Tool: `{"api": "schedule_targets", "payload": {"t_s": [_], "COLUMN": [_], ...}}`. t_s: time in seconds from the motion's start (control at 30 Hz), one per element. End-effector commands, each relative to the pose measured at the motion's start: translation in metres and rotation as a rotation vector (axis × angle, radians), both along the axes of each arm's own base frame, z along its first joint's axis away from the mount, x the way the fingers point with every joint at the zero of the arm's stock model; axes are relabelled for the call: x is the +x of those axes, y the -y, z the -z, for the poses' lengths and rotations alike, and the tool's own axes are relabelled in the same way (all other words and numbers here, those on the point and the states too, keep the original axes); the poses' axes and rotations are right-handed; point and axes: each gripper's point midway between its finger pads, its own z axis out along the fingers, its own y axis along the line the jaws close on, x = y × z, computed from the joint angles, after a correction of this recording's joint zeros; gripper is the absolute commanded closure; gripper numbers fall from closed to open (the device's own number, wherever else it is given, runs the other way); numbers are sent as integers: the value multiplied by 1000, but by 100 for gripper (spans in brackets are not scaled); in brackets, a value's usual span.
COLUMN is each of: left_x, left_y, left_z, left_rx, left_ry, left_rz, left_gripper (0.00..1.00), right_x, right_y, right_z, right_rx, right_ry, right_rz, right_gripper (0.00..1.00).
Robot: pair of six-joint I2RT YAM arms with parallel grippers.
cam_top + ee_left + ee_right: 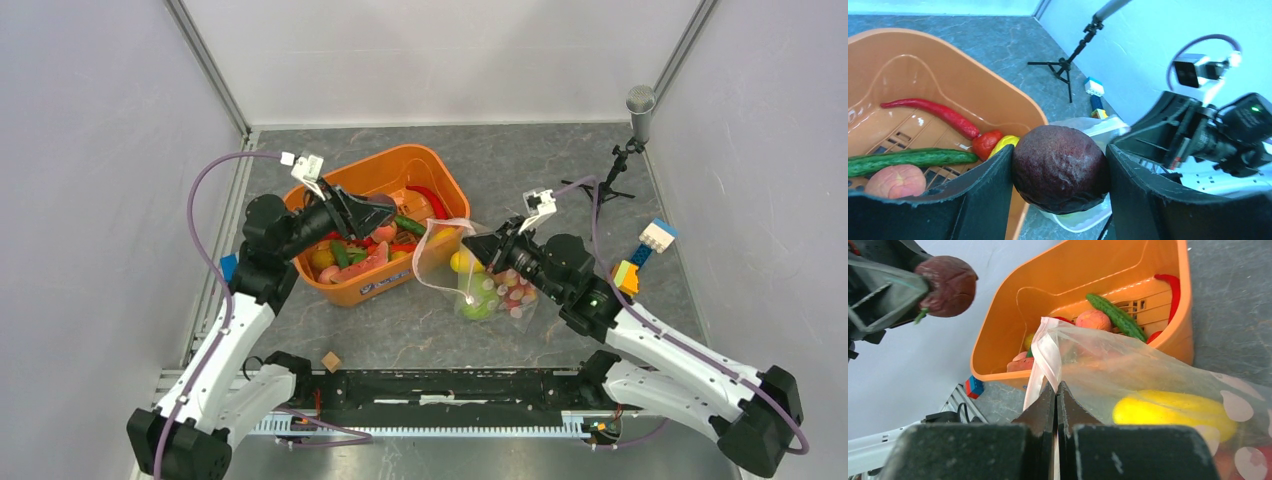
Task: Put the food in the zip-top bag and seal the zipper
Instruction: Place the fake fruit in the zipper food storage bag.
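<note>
A dark maroon round food piece (1060,167) is gripped between the fingers of my left gripper (385,212), which hangs over the right side of the orange tub (400,165). The same piece (948,285) shows high at the left in the right wrist view. The clear zip-top bag (470,275) lies right of the tub with a yellow piece (1173,412) and green and red pieces inside. My right gripper (1056,387) is shut on the bag's pink zipper strip (1048,352), holding the mouth up. A red chilli (930,112), a cucumber (908,159) and other food lie in the tub.
A microphone on a small tripod (635,120) stands at the back right. Coloured building blocks (645,250) lie right of my right arm. A small wooden cube (331,361) sits near the front rail, and a blue block (229,266) lies left of the tub.
</note>
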Motion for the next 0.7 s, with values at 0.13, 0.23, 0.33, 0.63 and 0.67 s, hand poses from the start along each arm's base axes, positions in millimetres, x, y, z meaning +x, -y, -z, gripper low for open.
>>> {"api": "schedule_targets", "payload": {"t_s": [0.13, 0.23, 0.33, 0.63, 0.67], "left_x": [-40, -49, -59, -66, -63], "left_y": [15, 25, 41, 87, 89], "left_z": [-20, -10, -2, 38, 44], "left_rx": [45, 72, 93, 278, 309], "left_ry": [89, 62, 72, 71, 68], "left_rz": [204, 264, 317, 365, 349], "left_gripper": [48, 48, 48, 48, 48], "right_x": [-7, -10, -10, -13, -13], "right_y": [-28, -30, -26, -17, -17], "right_z": [-14, -18, -18, -24, -25], "right_rx": [81, 96, 96, 112, 113], "right_ry": [14, 27, 32, 53, 55], "right_rz": [-62, -64, -43, -25, -24], "right_gripper": [100, 100, 100, 100, 100]}}
